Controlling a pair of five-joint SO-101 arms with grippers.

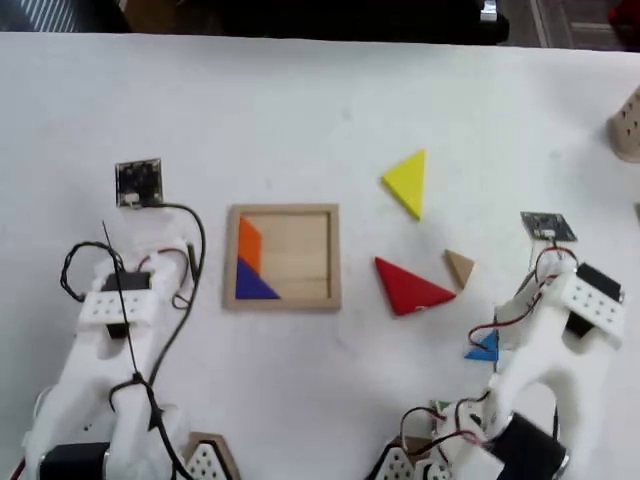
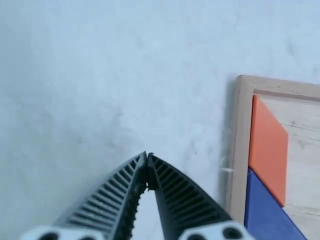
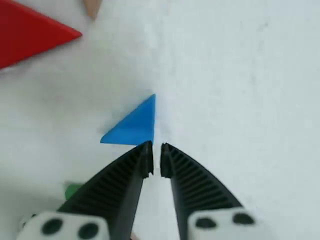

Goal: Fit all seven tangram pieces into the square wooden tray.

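While the tray (image 1: 283, 210) holds the orange piece (image 1: 249, 243) and dark blue piece (image 1: 252, 284), the left hand (image 2: 148, 161) sits clenched beside it, the right hand (image 3: 156, 154) slightly open by the light blue triangle (image 3: 134, 127)

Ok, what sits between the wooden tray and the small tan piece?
The red triangle lies there, nearer the tan piece than the tray. The high view shows this.
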